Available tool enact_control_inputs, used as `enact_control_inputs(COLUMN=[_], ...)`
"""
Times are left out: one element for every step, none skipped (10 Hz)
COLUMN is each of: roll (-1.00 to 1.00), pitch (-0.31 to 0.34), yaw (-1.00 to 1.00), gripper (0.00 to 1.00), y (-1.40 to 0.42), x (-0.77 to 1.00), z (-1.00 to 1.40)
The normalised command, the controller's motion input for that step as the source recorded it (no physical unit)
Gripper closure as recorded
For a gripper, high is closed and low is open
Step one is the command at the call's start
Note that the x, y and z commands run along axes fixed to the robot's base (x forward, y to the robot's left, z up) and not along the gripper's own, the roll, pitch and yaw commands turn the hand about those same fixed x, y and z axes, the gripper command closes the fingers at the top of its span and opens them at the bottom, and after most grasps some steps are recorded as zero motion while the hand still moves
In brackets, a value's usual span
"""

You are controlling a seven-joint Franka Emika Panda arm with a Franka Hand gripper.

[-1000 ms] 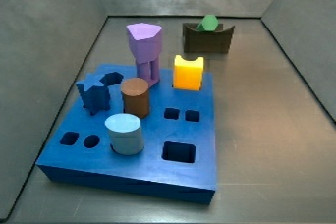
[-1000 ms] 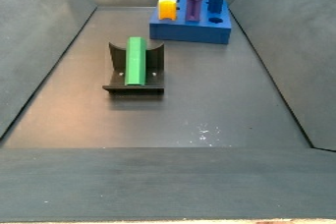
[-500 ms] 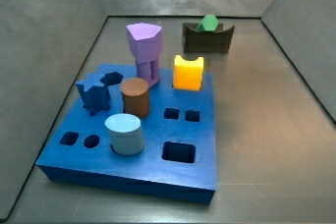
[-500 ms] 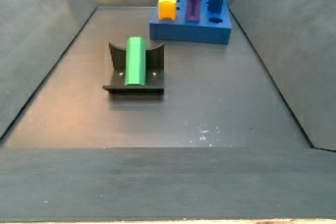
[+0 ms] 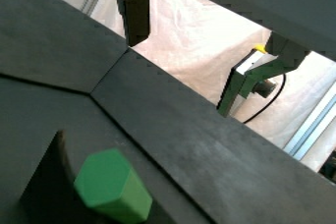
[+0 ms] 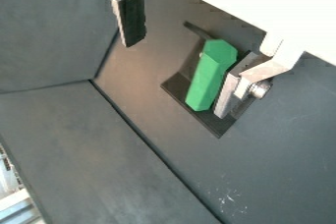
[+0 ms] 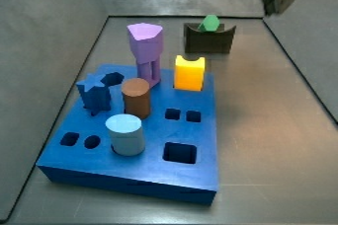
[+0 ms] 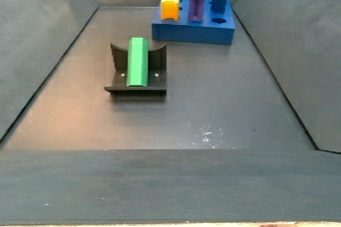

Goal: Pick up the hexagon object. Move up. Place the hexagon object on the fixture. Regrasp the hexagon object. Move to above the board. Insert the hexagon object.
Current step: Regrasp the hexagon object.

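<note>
Gripper (image 6: 191,46) hovers high above the hexagon object (image 6: 206,75) (resting on the fixture (image 8: 135,75)), fingers spread, empty

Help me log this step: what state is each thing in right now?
tool: open, holding nothing, hanging over the fixture.
hexagon object: lying in the fixture's notch, not gripped.
fixture: on the floor, carrying the hexagon object.
board: some holes filled with pieces, others free.
</note>
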Motion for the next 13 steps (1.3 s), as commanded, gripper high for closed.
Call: enact_control_inputs(roll=[0.13, 0.11, 0.08, 0.07, 0.07, 0.07, 0.07, 0.07, 0.07, 0.07, 0.07, 0.06, 0.06], pitch=[-0.03, -0.042, -0.066, -0.08, -0.085, -0.081, -0.065, -0.06, -0.05, -0.04, -0.031, -0.01, -0.013], yaw=[0.1, 0.09, 0.07, 0.06, 0.03, 0.02, 0.0, -0.01, -0.02, -0.02, -0.02, -0.01, -0.01], gripper=[0.0, 0.0, 0.0, 0.0, 0.0, 0.0, 0.0, 0.0, 0.0, 0.0, 0.0, 0.0, 0.0], y=[0.05, 0.05, 0.05, 0.05, 0.04, 0.03, 0.02, 0.01, 0.01, 0.01, 0.01, 0.0, 0.0], x=[0.07, 0.08, 0.09, 0.09, 0.1, 0.11, 0.1, 0.1, 0.08, 0.08, 0.07, 0.03, 0.01], z=[-1.0, -1.0, -1.0, -1.0, -1.0, -1.0, -0.85, -0.75, -0.55, -0.41, -0.27, -0.19, -0.17])
